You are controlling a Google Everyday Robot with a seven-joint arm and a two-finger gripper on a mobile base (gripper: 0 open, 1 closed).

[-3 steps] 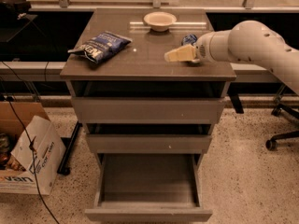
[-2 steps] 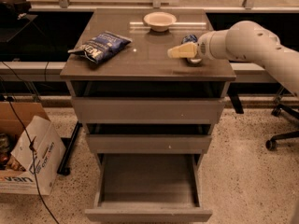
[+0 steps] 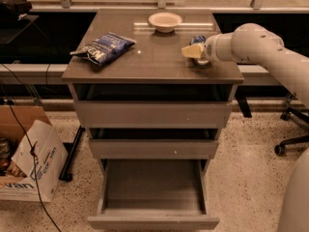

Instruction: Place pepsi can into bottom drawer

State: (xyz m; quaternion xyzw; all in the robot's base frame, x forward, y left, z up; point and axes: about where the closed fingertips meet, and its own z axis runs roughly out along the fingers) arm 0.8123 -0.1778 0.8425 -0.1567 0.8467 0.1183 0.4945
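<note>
The pepsi can [image 3: 197,39], blue with a silver top, stands on the right side of the cabinet top, partly hidden behind my gripper. My gripper [image 3: 192,50] is at the can, just in front of and to the left of it, at can height above the top. The bottom drawer [image 3: 153,222] is pulled open at the foot of the cabinet, and its wide interior shows nothing inside. The two drawers above it are partly open.
A blue chip bag [image 3: 104,48] lies on the left of the cabinet top [image 3: 145,64]. A white bowl [image 3: 165,21] stands at the back middle. A cardboard box [image 3: 29,161] and cables sit on the floor at left. An office chair base [image 3: 292,141] is at right.
My gripper has moved a little to the right and back, closer in on the can. The can, bag, bowl and drawers have not moved.
</note>
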